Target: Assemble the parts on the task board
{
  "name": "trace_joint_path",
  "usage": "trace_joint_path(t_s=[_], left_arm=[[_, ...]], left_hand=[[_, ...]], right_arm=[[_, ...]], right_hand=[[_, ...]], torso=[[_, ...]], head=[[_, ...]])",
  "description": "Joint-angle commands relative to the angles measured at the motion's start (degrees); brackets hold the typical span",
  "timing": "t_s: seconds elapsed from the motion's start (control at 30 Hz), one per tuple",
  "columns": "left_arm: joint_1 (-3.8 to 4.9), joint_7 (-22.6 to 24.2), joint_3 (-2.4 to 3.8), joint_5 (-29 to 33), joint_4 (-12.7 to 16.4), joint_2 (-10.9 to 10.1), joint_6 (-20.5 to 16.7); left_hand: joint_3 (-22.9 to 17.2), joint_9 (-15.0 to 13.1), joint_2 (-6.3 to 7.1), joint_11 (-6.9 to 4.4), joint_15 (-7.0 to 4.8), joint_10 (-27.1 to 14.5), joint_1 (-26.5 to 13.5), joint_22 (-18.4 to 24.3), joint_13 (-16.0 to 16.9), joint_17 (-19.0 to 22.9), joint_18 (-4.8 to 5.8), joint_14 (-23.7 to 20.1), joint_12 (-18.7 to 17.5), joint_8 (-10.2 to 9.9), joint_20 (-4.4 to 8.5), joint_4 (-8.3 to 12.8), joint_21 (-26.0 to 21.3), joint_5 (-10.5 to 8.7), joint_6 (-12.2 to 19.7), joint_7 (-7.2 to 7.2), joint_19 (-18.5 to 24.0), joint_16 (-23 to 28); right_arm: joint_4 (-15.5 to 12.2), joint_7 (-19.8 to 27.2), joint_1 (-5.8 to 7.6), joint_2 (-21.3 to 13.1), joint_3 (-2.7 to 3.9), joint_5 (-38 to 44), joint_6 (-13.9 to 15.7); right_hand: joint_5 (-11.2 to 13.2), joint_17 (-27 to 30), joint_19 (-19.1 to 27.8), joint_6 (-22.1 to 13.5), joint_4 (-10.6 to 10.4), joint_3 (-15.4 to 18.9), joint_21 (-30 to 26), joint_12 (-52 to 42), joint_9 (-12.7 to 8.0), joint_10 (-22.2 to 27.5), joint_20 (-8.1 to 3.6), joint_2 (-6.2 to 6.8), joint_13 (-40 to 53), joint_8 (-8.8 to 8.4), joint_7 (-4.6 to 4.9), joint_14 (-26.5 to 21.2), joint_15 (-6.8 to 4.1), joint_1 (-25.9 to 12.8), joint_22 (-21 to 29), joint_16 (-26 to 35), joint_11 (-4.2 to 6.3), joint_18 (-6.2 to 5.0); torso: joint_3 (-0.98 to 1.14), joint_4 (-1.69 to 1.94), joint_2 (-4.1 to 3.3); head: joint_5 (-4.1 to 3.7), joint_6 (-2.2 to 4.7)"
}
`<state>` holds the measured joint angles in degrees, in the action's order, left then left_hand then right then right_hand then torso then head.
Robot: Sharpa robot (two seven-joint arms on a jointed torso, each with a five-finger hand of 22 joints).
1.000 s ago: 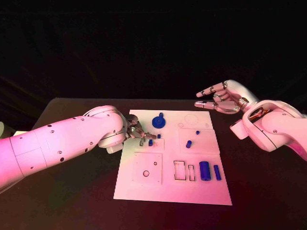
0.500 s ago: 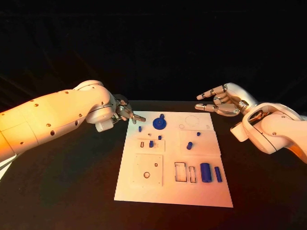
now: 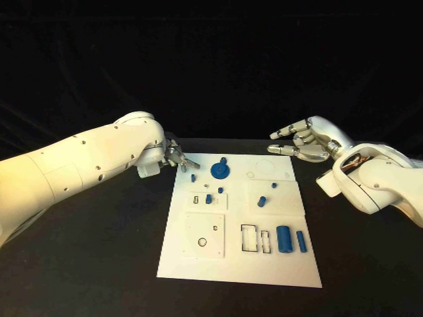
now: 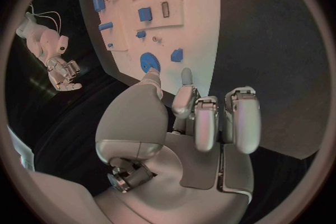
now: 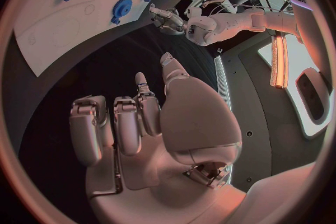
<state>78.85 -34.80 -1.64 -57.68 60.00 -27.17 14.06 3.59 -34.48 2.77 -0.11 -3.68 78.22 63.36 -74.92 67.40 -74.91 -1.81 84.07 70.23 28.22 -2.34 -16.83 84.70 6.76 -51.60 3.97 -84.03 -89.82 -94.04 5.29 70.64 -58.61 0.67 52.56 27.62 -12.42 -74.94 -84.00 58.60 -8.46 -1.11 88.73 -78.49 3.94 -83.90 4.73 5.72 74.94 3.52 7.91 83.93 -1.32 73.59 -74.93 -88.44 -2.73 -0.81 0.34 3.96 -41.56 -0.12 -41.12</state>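
The white task board [image 3: 232,256] lies in the middle of the black table. Blue parts sit on it: a gear [image 3: 219,172] at the far end, a small piece [image 3: 193,177] beside it, short pegs [image 3: 260,200] in the middle, and two cylinders [image 3: 283,238] at the near right. My left hand [image 3: 174,158] hovers at the board's far left corner, fingers loosely apart and empty; its wrist view shows the hand [image 4: 189,123] just short of the gear [image 4: 150,61] and the small piece [image 4: 177,55]. My right hand [image 3: 302,142] hangs off the board's far right corner, empty, fingers apart [image 5: 140,129].
Bare black table [image 3: 107,264] surrounds the board on all sides. Near the board's front left, a square plate [image 3: 204,231] with a hole lies set in it, and two narrow slots [image 3: 256,238] lie beside the cylinders.
My left hand has moved off the board's left middle and drawn back to its far left corner, uncovering the small blue piece. The right hand has hardly moved.
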Motion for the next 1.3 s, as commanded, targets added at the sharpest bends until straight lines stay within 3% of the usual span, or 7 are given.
trace_joint_path(t_s=[0.03, 0.63, 0.9, 1.3], left_arm=[[-0.22, 2.08, -0.20, -2.34, -1.06, 0.95, 2.94], [-0.95, 2.37, -0.54, -2.06, -3.52, 2.81, 4.82], [-1.21, 2.66, -0.55, -1.60, -4.11, 3.27, 3.34], [-1.40, 2.87, -0.55, -0.91, -4.57, 3.86, 2.77]], left_hand=[[0.35, 0.19, -0.71, -0.12, 0.01, 0.45, 0.18, -7.78, 0.17, -15.09, -0.08, 5.93, 0.42, 0.23, -0.32, 0.08, 0.30, -0.15, -0.64, 0.00, -2.36, -0.18], [0.53, 0.47, -2.44, -0.79, -0.53, 1.24, 3.32, -8.64, 1.18, -15.09, 0.11, 5.93, 1.56, 1.75, 0.16, 0.42, 0.86, 0.03, -2.48, -0.78, -2.77, -0.18], [-0.57, 0.37, -4.11, -0.98, -0.71, 1.39, 6.10, -8.72, 1.31, -15.09, 0.13, 5.93, 1.75, 2.33, 0.36, 0.68, 0.89, 0.12, -2.53, -0.98, -2.79, -0.18], [-0.88, 0.31, -4.31, -1.04, -0.74, 1.53, 6.94, -8.87, 1.52, -15.09, 0.16, 5.93, 1.96, 2.56, 0.40, 0.79, 0.98, 0.11, -2.58, -1.03, -2.86, -0.18]], right_arm=[[0.04, 0.30, -0.04, 0.17, 0.01, 0.12, -0.67], [0.13, 0.33, -0.06, 0.40, 0.01, 0.12, -0.78], [0.15, 0.36, -0.06, 0.49, 0.01, 0.12, -0.80], [0.18, 0.33, -0.06, 0.56, 0.01, 0.12, -0.88]], right_hand=[[-0.27, -11.88, -4.50, -0.05, 0.08, 0.29, -0.31, 0.12, 0.09, -1.22, 0.24, -0.36, 9.11, 0.28, -0.01, 5.30, 0.21, -0.23, -12.45, 0.21, -0.28, 0.14], [-0.40, -11.89, -4.49, -0.06, 0.07, 0.37, -0.33, 0.13, 0.08, -1.21, 0.23, -0.47, 9.09, 0.28, -0.02, 5.31, 0.20, -0.16, -12.42, 0.21, -0.28, 0.13], [-0.40, -11.89, -4.49, -0.06, 0.07, 0.37, -0.33, 0.13, 0.08, -1.21, 0.23, -0.47, 9.09, 0.28, -0.02, 5.31, 0.20, -0.16, -12.42, 0.21, -0.28, 0.13], [-0.45, -11.90, -4.49, -0.06, 0.05, 0.44, -0.33, 0.10, 0.09, -1.23, 0.23, -0.53, 9.10, 0.28, -0.02, 5.31, 0.20, -0.12, -12.43, 0.21, -0.27, 0.13]], torso=[[-0.02, 0.00, 0.03], [0.05, 0.06, 0.10], [0.04, 0.00, 0.08], [0.06, 0.03, 0.10]], head=[[-0.05, -0.17], [0.13, -0.36], [0.10, -0.38], [0.07, -0.52]])
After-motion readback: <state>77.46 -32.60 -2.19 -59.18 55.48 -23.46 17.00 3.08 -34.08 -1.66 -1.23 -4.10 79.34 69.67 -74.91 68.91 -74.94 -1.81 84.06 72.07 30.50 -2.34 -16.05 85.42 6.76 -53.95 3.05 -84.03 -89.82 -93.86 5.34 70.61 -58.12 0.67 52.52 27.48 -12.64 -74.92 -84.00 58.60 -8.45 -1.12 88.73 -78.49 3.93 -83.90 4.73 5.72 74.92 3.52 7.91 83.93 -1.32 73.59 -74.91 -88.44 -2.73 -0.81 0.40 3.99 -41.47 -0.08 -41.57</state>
